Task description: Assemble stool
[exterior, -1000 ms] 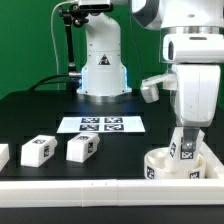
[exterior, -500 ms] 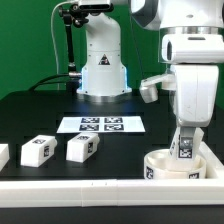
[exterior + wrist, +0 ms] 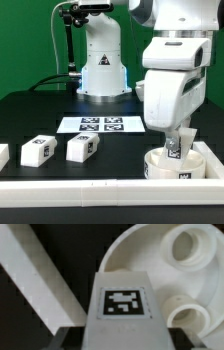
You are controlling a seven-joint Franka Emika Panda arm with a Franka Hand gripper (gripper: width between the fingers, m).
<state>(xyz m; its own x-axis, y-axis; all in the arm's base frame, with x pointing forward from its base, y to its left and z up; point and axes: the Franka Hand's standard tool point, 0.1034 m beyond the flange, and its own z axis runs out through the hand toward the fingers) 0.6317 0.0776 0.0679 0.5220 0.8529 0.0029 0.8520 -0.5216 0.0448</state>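
The stool's round white seat disc (image 3: pixel 158 166) lies by the front rail at the exterior view's right, with its socket holes (image 3: pixel 190 246) facing up. A white blocky leg (image 3: pixel 175 149) with a square tag stands tilted over the disc. My gripper (image 3: pixel 177 138) is shut on it from above. In the wrist view the leg (image 3: pixel 122 300) fills the middle, with a dark finger (image 3: pixel 72 336) on each side of it and the seat disc (image 3: pixel 140 252) behind it.
Two loose legs (image 3: pixel 36 150) (image 3: pixel 82 148) lie at the exterior view's left front, and a third (image 3: pixel 2 155) is cut off by the edge. The marker board (image 3: pixel 100 125) lies mid-table. White rails (image 3: pixel 80 190) border the front and right. The arm's base (image 3: pixel 100 65) stands behind.
The gripper closed on the leg over the seat disc. The hand also turned.
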